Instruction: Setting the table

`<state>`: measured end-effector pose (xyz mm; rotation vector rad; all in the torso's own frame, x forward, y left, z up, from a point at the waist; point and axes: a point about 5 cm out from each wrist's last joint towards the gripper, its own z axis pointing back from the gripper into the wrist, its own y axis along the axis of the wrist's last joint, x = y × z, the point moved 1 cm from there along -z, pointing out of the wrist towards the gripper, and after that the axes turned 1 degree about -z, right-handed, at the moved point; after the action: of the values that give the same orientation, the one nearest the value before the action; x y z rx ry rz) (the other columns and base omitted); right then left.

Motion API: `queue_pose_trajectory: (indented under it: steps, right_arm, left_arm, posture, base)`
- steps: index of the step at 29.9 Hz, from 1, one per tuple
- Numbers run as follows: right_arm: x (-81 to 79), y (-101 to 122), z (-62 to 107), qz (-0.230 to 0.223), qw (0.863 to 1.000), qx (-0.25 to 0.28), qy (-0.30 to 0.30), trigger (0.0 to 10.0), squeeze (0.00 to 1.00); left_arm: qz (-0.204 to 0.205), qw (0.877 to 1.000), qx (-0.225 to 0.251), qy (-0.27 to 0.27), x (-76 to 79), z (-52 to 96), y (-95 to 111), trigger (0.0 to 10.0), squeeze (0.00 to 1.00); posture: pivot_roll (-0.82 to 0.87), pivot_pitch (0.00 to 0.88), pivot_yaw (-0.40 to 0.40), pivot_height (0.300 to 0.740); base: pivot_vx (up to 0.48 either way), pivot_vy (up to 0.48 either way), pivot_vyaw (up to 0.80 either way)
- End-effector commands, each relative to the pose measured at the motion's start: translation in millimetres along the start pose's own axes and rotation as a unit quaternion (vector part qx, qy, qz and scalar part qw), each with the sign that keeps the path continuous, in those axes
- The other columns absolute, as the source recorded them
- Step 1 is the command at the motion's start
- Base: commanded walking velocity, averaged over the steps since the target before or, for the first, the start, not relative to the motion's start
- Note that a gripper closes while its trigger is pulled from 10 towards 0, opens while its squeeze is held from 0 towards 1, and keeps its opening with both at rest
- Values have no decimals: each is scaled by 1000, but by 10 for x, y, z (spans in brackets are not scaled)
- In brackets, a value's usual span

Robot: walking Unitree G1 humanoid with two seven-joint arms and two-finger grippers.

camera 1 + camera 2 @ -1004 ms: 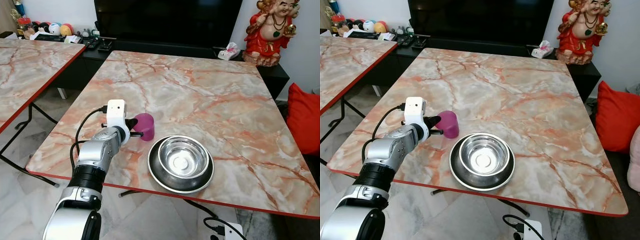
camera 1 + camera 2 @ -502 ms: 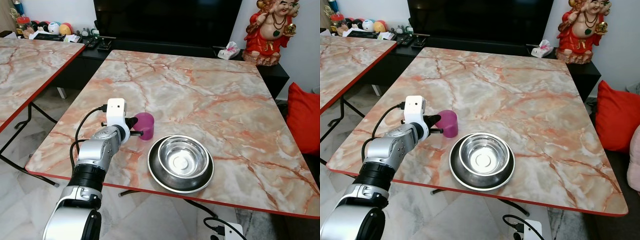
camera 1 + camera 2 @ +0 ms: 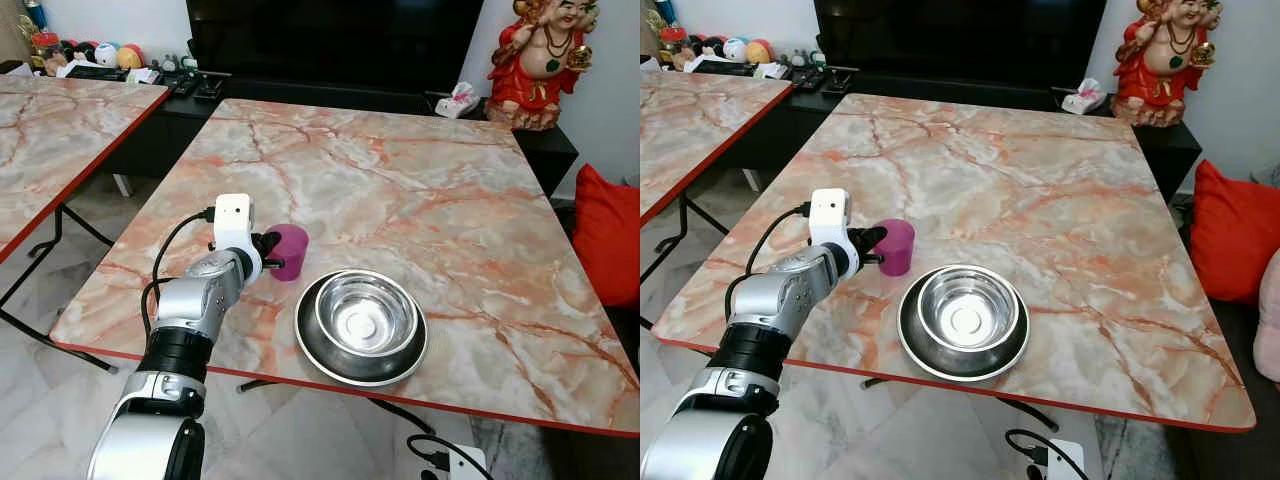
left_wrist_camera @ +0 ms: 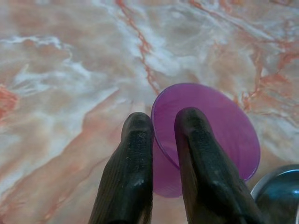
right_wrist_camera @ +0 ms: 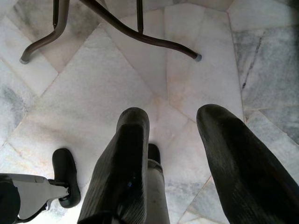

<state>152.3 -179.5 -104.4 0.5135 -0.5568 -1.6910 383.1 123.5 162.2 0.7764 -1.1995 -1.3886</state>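
From the left eye view, the left claw (image 3: pixel 268 253) is open astride the rim of a purple cup (image 3: pixel 290 251) standing on the marble desk (image 3: pixel 400 190), just left of a steel bowl (image 3: pixel 361 326) near the front edge.

In the left wrist view, one black finger (image 4: pixel 196 154) sits inside the cup, the other outside.

In the right wrist view, the right claw (image 5: pixel 175 154) hangs apart above the tiled floor (image 5: pixel 93 93).

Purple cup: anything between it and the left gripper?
No. The left gripper is already open astride the wall of the purple cup, one finger inside, one outside. The steel bowl sits apart on the cup's far side.
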Motion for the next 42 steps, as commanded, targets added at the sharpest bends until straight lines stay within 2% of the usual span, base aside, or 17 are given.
queue_pose_trajectory:
  steps: [1, 5, 13, 15, 17, 20, 23, 24, 29, 34, 38, 42]
  right_arm:
    - [22, -26, 7, -4, 1000, -6, -4, 10000, 0]
    - [23, -27, 7, -4, 1000, -6, -5, 10000, 0]
    - [22, -27, 6, -3, 1000, -6, -4, 10000, 0]
    - [20, -29, 7, -4, 1000, -7, -4, 10000, 0]
    - [20, -31, 8, -3, 1000, -7, -4, 10000, 0]
    - [19, -36, 9, -3, 1000, -8, -4, 10000, 0]
    - [16, -40, 11, -4, 1000, -8, -4, 10000, 0]
    - [15, -41, 11, -5, 1000, -7, -4, 10000, 0]
    - [14, -40, 12, -7, 1000, -5, -5, 10000, 0]
    - [12, -41, 12, -5, 1000, -5, -6, 10000, 0]
    - [10, -41, 12, -6, 1000, -5, -7, 10000, 0]
    - [10, -43, 14, -8, 1000, -4, -9, 10000, 0]
  left_arm:
    - [-2, 1000, 11, -8, 50, 2, 97, 10000, 0]
    - [0, 1000, 15, -7, 46, 3, 105, 10000, 0]
    - [-13, 999, 53, -4, 26, 25, 205, 10000, 0]
    - [-36, 997, 63, 0, 8, 36, 223, 10000, 0]
    - [-39, 997, 69, -1, 7, 43, 227, 10000, 0]
    - [-83, 991, 104, 9, -22, 86, 285, 10000, 0]
    - [-121, 980, 158, 20, -63, 170, 343, 10000, 0]
    - [-167, 968, 187, 30, -95, 240, 323, 10000, 0]
    - [-228, 942, 232, 80, -264, 452, 139, 10000, 0]
    - [-228, 932, 251, 127, -384, 597, -13, 10000, 0]
    - [-226, 932, 259, 115, -332, 615, -100, 10000, 0]
    - [-217, 932, 273, 101, -256, 601, -93, 10000, 0]
  posture:
    - [127, 0, -46, 740]
    - [126, 0, -46, 740]
    - [128, 0, -47, 740]
    - [128, 0, -47, 740]
    - [126, 0, -48, 740]
    - [128, 0, -47, 740]
    - [125, 0, -46, 740]
    - [126, 0, -45, 740]
    - [127, 0, -44, 740]
    - [132, 0, -47, 740]
    - [129, 0, -45, 740]
    - [127, 0, -41, 740]
  base:
    - [0, 0, 0]
    - [0, 0, 0]
    - [0, 0, 0]
    - [0, 0, 0]
    - [0, 0, 0]
    - [0, 0, 0]
    - [0, 0, 0]
    - [0, 0, 0]
    - [0, 0, 0]
    - [0, 0, 0]
    - [0, 0, 0]
    - [0, 289, 0]
